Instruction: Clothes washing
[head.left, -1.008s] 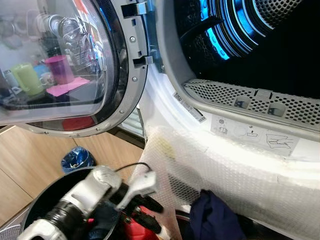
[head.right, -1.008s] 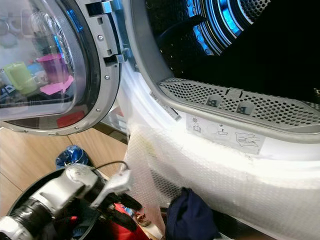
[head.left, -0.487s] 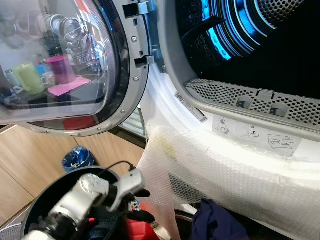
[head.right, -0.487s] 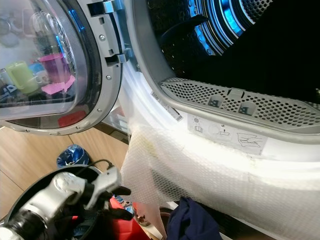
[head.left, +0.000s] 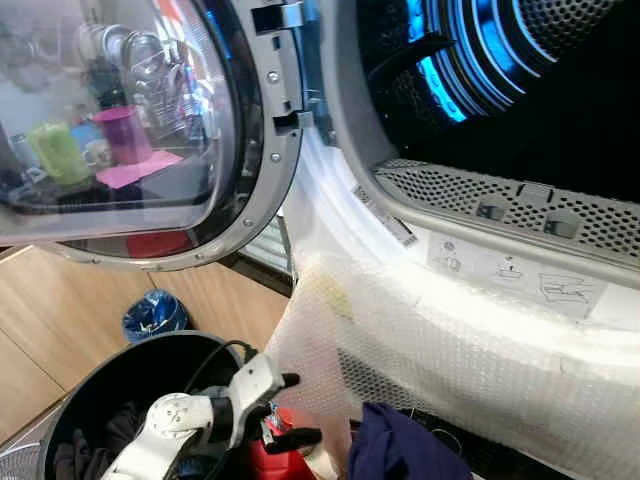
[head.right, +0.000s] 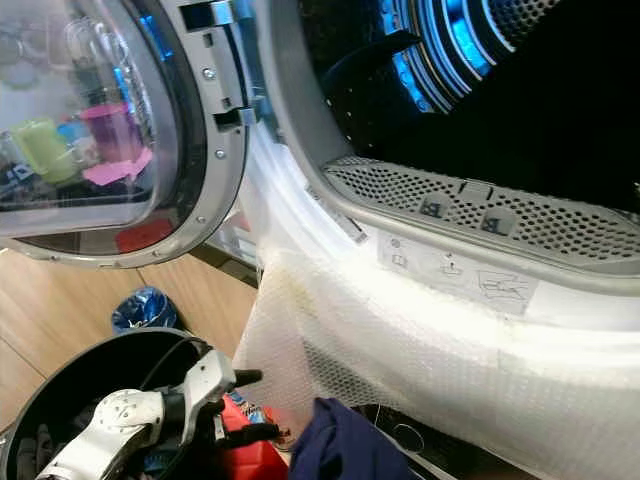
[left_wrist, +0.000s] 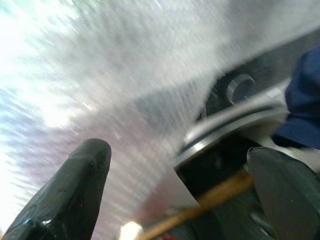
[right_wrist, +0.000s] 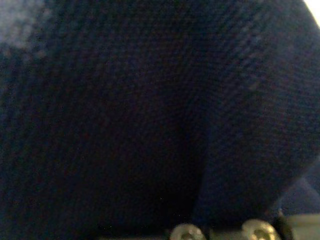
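Navy garment (head.left: 400, 450) hangs just below the washer's drum opening (head.left: 520, 90), right beside the left gripper (head.left: 290, 408) (fingers spread, empty); right gripper's state I can't tell.

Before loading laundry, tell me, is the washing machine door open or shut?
Open. The washing machine door is swung out to the left, leaving the blue-lit drum exposed.
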